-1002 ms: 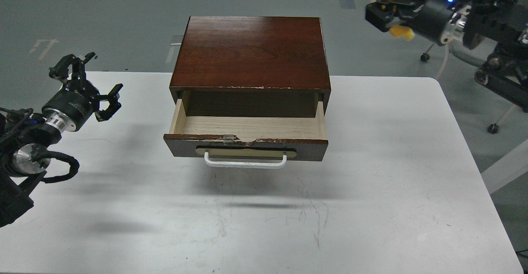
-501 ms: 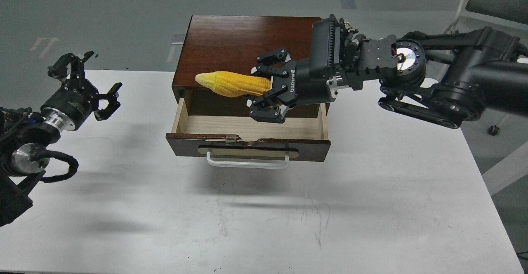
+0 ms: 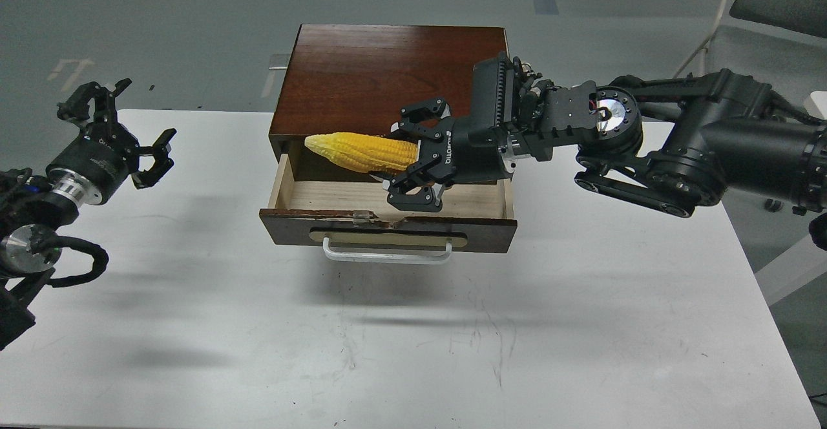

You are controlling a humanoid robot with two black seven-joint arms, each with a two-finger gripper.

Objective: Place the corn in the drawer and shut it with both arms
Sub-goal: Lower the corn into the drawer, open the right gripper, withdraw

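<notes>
The yellow corn (image 3: 359, 151) lies level, tip pointing left, held above the open drawer (image 3: 387, 222). My right gripper (image 3: 413, 157) is shut on the corn's thick right end, over the drawer's pale wooden inside. The drawer stands pulled out of the dark brown cabinet (image 3: 387, 73), its chipped front edge, beige plate and white bar handle (image 3: 386, 254) facing me. My left gripper (image 3: 123, 132) is open and empty, hovering over the table's left end, well apart from the cabinet.
The white table (image 3: 581, 325) carries the cabinet at its back middle. A chair and a wheeled base stand on the grey floor at the far right, behind my right arm (image 3: 711, 151).
My right gripper has come in from the upper right with the corn and lowered it over the open drawer. My left gripper has drifted a little left and up.
</notes>
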